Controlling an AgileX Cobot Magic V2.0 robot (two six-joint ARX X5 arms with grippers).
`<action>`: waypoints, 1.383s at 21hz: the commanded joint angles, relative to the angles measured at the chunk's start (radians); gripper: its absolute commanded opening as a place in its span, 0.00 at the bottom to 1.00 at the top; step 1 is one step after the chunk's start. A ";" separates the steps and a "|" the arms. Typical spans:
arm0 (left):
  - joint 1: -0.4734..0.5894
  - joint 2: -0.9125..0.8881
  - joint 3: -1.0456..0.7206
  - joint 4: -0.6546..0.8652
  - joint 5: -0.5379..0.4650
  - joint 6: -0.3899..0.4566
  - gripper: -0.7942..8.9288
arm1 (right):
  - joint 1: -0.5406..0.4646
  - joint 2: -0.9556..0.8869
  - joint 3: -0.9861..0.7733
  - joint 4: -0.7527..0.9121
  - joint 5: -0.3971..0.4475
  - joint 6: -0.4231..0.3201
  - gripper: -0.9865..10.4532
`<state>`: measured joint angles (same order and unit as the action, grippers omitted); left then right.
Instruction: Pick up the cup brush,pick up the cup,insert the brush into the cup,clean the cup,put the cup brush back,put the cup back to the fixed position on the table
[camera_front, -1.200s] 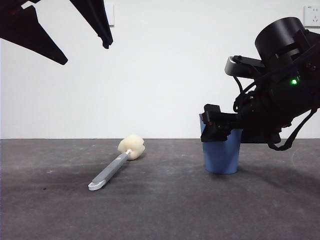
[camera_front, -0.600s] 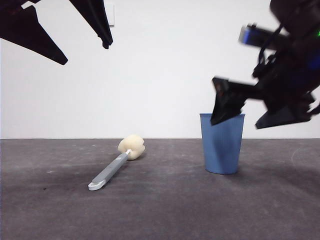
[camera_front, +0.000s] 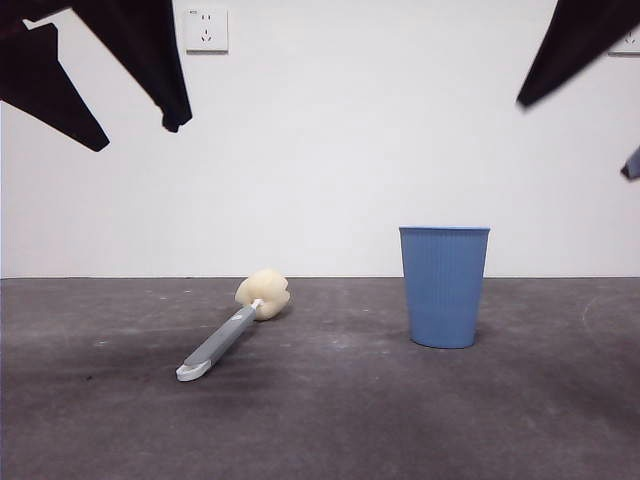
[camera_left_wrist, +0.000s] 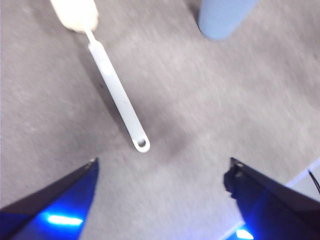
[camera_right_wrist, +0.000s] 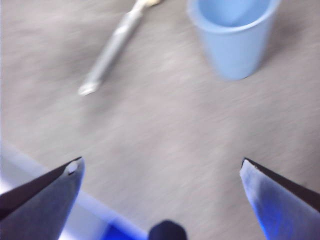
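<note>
While both arms hang high above the table, the cup stands upright on it, and the brush lies flat well apart from the cup. Left gripper is spread wide and empty. Right gripper is also wide and empty.

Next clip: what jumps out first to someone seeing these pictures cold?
The blue cup stands upright on the dark table, nothing gripping it. The cup brush lies flat apart from it, sponge head toward the wall. Both hands, left hand and right hand, hang open above, empty.
</note>
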<state>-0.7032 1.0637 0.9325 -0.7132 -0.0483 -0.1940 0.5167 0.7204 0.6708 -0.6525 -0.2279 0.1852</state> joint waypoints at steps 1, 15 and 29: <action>-0.004 0.000 -0.010 -0.013 0.006 0.015 0.10 | 0.003 -0.022 0.020 -0.031 -0.084 0.005 0.19; -0.004 0.000 -0.010 0.009 0.000 0.014 0.08 | 0.002 -0.032 0.021 -0.037 -0.106 0.000 0.09; 0.288 -0.298 -0.051 0.446 -0.121 0.172 0.08 | 0.002 -0.032 0.021 -0.037 -0.106 0.000 0.09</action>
<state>-0.4290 0.7696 0.8978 -0.2604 -0.1699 -0.0479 0.5175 0.6899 0.6895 -0.6949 -0.3336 0.1867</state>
